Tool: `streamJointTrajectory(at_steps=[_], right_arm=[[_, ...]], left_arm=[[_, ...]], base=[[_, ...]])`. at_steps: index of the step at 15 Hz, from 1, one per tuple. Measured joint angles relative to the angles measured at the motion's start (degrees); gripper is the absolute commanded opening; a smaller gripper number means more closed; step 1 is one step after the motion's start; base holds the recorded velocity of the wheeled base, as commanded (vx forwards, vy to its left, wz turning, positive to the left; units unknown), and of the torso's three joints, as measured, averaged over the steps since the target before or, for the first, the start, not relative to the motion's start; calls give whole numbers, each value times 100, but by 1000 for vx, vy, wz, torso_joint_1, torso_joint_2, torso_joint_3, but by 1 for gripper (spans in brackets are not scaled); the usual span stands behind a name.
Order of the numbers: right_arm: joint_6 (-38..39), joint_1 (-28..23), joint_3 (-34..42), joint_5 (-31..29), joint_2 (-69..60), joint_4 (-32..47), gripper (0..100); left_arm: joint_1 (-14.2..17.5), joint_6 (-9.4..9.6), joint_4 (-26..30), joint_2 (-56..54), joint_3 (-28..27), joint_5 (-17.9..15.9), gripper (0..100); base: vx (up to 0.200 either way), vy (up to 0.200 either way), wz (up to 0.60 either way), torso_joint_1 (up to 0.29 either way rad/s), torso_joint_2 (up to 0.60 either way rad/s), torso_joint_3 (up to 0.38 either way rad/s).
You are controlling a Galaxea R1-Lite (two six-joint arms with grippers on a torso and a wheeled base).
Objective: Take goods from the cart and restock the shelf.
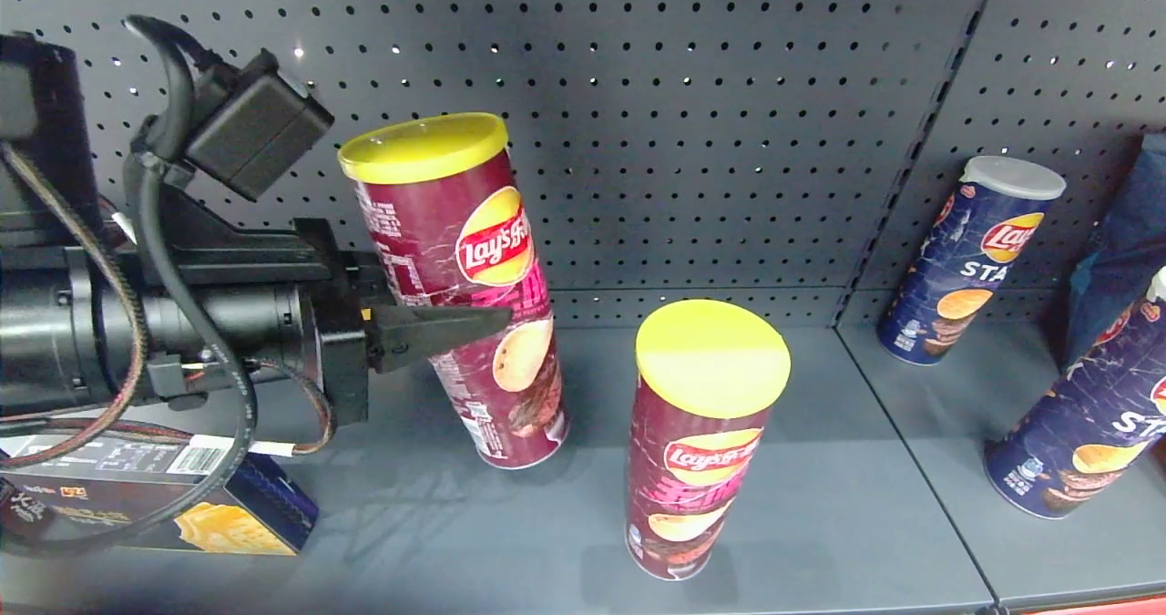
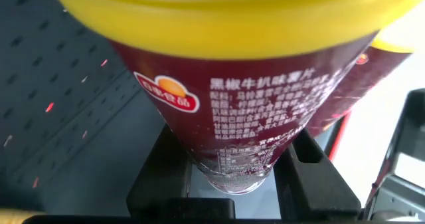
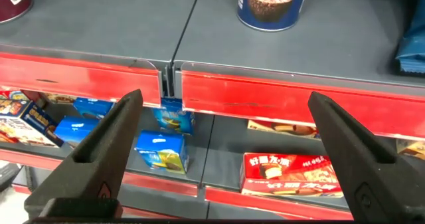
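A maroon chip can [image 1: 455, 260] with a yellow lid leans top-left over the grey shelf [image 1: 820, 506], its base low at the shelf surface. My left gripper [image 1: 474, 310] is shut on its middle from the left; in the left wrist view the can [image 2: 252, 111] sits between the black fingers [image 2: 159, 177]. A second maroon can [image 1: 697, 442] stands upright to its right, apart from it. My right gripper [image 3: 226, 151] hangs open with nothing in it, in front of the shelf's red front edge [image 3: 265, 98].
Two blue chip cans [image 1: 975, 260] [image 1: 1084, 424] stand on the right shelf section. A dark cracker box [image 1: 209, 506] lies under my left arm. The pegboard [image 1: 683, 96] backs the shelf. Blue boxes [image 3: 163, 151] and a red box [image 3: 292, 174] sit on lower shelves.
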Motion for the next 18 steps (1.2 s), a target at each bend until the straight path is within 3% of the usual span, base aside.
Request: streamJointTrajectory(at_steps=[2,8,18], right_arm=[[0,0,0,0,2,2,100],[0,0,0,2,5,0,100],[0,0,0,0,11,0,100]], left_arm=[[-39,364,2,218,-57,-162,0],[182,707,-176,889,-328,-176,0],[145,723,-241,1831,-1298,-193,0]], base=[[0,0,0,0,0,0],[0,0,0,0,0,0],[0,0,0,0,0,0]])
